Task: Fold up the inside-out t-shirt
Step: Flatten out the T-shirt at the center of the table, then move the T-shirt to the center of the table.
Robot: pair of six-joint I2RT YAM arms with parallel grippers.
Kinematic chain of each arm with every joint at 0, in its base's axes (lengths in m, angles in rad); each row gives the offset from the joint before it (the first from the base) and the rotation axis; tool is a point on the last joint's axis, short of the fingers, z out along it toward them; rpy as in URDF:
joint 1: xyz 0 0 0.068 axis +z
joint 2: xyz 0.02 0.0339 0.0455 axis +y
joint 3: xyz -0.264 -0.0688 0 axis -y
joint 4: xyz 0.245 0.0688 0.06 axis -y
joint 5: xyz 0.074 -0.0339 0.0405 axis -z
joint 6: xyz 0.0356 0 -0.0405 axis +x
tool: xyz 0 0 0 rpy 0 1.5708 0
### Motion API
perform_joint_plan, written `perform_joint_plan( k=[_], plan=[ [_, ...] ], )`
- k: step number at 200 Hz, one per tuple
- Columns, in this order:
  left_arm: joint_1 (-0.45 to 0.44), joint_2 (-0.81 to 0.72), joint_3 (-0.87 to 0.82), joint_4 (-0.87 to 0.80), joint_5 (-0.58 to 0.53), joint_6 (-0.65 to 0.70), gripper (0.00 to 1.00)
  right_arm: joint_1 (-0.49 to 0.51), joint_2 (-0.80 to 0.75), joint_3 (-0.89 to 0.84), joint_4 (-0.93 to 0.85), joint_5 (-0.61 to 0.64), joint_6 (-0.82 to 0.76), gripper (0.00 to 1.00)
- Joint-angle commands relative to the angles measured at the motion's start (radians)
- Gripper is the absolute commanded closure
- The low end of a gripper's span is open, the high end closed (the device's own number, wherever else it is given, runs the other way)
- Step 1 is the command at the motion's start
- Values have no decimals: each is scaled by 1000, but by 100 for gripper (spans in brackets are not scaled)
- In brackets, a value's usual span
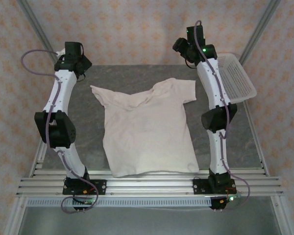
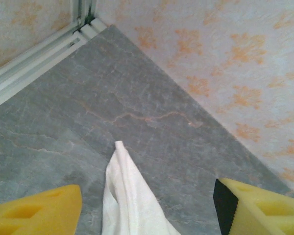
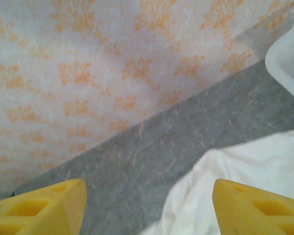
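Since the shirt's the main thing, starting there: the t-shirt [image 1: 147,129] lies flat in the middle of the grey marble-look table [image 1: 88,132], btw the two arms. Plain white, no print, thin fabric. Hem sits at 6 o'clock, right at the near edge by the metal rails [image 1: 147,182], corners a bit rounded. Body's mostly smooth w/ soft wrinkles, more bunched up around the collar at 12. One short sleeve sticks out toward 10 o'clock, pointy and creased. The other spreads toward 1 o'clock, flatter.

Arms next. Left arm [image 1: 56,105] rises from its base at 7 o'clock, elbow bent outward, forearm reaching far to approx 10–11 o'clock, just past the sleeve tip. Right arm [image 1: 216,98] mirrors it from 5 o'clock, up to approx 1 o'clock by the other sleeve.

Left wrist cam: left gripper [image 2: 148,188] has its yellow jaws spread wide, nothing pinched. The sleeve tip lies on the table btw them, clear of both in that view. Right wrist cam: right gripper [image 3: 149,186] also wide apart and empty, hovering over the sleeve edge, fabric under its right-hand jaw.

Further back at 2 o'clock, a white mesh basket [image 1: 237,81] sits at the table's far right corner, apart from the shirt. Behind it all, an orange-patterned wall [image 1: 137,29].
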Motion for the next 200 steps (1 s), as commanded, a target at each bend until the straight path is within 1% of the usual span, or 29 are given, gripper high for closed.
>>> perform_joint_plan(
  k=[1, 16, 23, 34, 46, 57, 81, 92, 98, 109, 114, 118, 133, 141, 143, 150, 158, 175, 183, 200],
  plan=[
    [-2, -253, -66, 86, 93, -27, 28, 11, -161, -68, -88, -141, -43, 32],
    [-17, -373, -245, 155, 184, -65, 30, 25, -278, -319, 1, -184, -66, 32],
    [-40, -424, -330, 177, 202, -68, 30, 33, -347, -477, 65, -192, -73, 32],
    [-93, -498, -444, 187, 194, -45, 30, 39, -462, -710, 184, -210, -74, 32],
    [-172, -558, -554, 178, 166, -11, 30, 44, -585, -968, 311, -230, -56, 33],
    [-242, -601, -655, 180, 156, 2, 31, 56, -685, -1177, 383, -237, -48, 34],
    [-373, -652, -880, 209, 124, -34, 33, 101, -867, -1526, 452, -166, -21, 36],
    [-425, -659, -982, 246, 133, -67, 36, 108, -934, -1656, 461, -128, 19, 38],
    [-452, -658, -1036, 278, 139, -85, 37, 112, -970, -1729, 482, -113, 44, 39],
    [-494, -629, -1109, 344, 141, -104, 42, 113, -1016, -1847, 548, -128, 70, 47],
    [-506, -607, -1128, 364, 139, -109, 48, 113, -1024, -1886, 570, -129, 77, 53],
    [-511, -582, -1135, 376, 144, -113, 54, 113, -1025, -1905, 577, -128, 80, 59],
    [-515, -476, -1130, 429, 194, -121, 84, 114, -990, -1928, 584, -120, 82, 90],
    [-515, -424, -1111, 449, 218, -131, 97, 112, -954, -1921, 597, -129, 85, 99],
    [-515, -413, -1104, 452, 222, -132, 100, 112, -948, -1919, 602, -133, 86, 100],
    [-515, -368, -1077, 450, 225, -144, 100, 114, -907, -1908, 624, -148, 89, 100],
    [-515, -326, -1044, 434, 204, -153, 100, 113, -863, -1894, 654, -161, 98, 100],
    [-513, -266, -1002, 437, 119, -171, 100, 113, -769, -1844, 691, -166, 113, 100],
    [-507, -234, -984, 434, 85, -184, 100, 113, -731, -1826, 715, -153, 118, 100],
    [-478, -144, -938, 447, 55, -196, 100, 110, -649, -1793, 742, -98, 145, 100]
  ],
)
